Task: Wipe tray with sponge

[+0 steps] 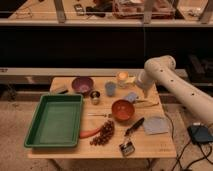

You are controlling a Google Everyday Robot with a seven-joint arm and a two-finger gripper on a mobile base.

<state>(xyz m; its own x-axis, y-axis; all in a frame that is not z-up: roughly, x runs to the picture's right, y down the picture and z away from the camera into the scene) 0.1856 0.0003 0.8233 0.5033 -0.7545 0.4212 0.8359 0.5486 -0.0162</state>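
The green tray (33, 136) lies on the left part of the wooden table. The small light-blue sponge (131, 96) lies on the table right of the middle, behind the orange bowl. My gripper (143, 94) hangs at the end of the white arm that comes in from the right. It is well above the table, just to the right of the sponge. It does not touch the sponge. The gripper is far from the tray.
On the table are a purple bowl (82, 84), a dark grey block (61, 90), a metal cup (95, 96), a blue cup (110, 88), an orange bowl (123, 109), grapes (102, 134), a black brush (134, 126) and a blue-grey cloth (155, 125).
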